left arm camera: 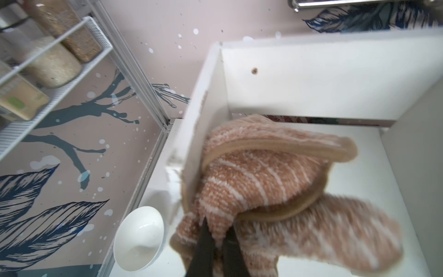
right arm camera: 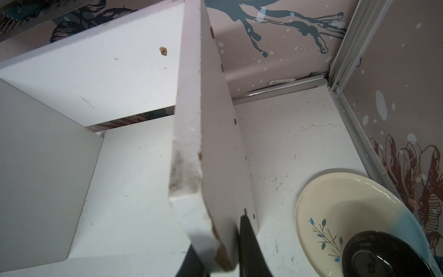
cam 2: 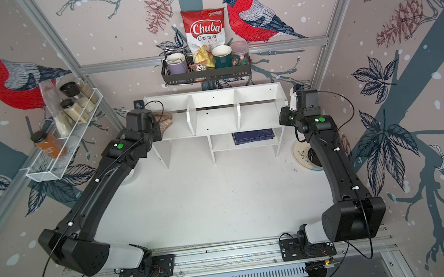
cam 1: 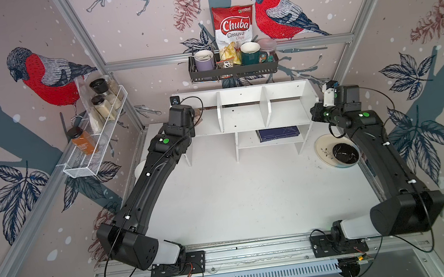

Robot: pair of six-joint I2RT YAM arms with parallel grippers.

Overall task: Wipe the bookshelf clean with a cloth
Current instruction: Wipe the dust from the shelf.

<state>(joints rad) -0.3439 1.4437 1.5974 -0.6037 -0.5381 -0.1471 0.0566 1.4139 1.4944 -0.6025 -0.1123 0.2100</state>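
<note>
The white tabletop (cam 1: pixel 250 198) carries the bookshelf (cam 1: pixel 243 115), which stands on its legs at the far side, close to the back wall. A cream plate (cam 1: pixel 323 144) with a leaf pattern lies on the tabletop just beside the right end of the bookshelf. A white bowl (left arm camera: pixel 139 237) stands just beside its left end.

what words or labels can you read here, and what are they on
"Chuba Cassava Chips": on the red-and-white chip bag in the black rack.
Green logo at the bag's top: too small to read.
Orange bottle label: blurred.
Dark blue book cover print: too small.
</note>
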